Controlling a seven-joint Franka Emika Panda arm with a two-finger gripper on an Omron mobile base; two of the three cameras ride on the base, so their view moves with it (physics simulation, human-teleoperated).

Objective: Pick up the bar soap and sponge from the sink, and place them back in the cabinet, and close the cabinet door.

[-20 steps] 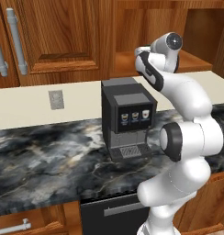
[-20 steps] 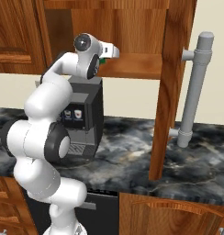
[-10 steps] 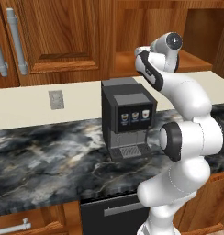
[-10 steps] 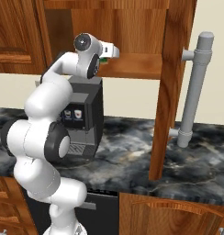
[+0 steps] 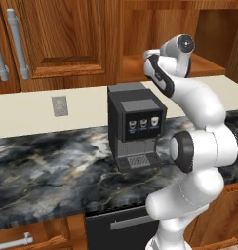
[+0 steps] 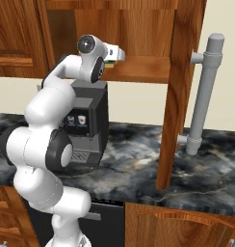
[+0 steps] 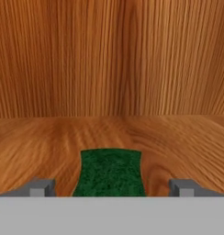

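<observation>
Hand view: my fingers (image 7: 113, 187) stand spread around the green flat rectangular sponge (image 7: 110, 173), released at 6 o'clock on the reddish-brown wooden cabinet (image 7: 112, 59) shelf for storage.

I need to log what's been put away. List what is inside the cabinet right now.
Inside the cabinet, the sponge lies green side up on the wooden shelf, between the open gripper's fingertips. Its yellow layer is hidden underneath. No bar soap shows on the visible shelf.

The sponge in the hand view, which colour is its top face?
Dark green; the sponge shows best in the hand view.
</observation>
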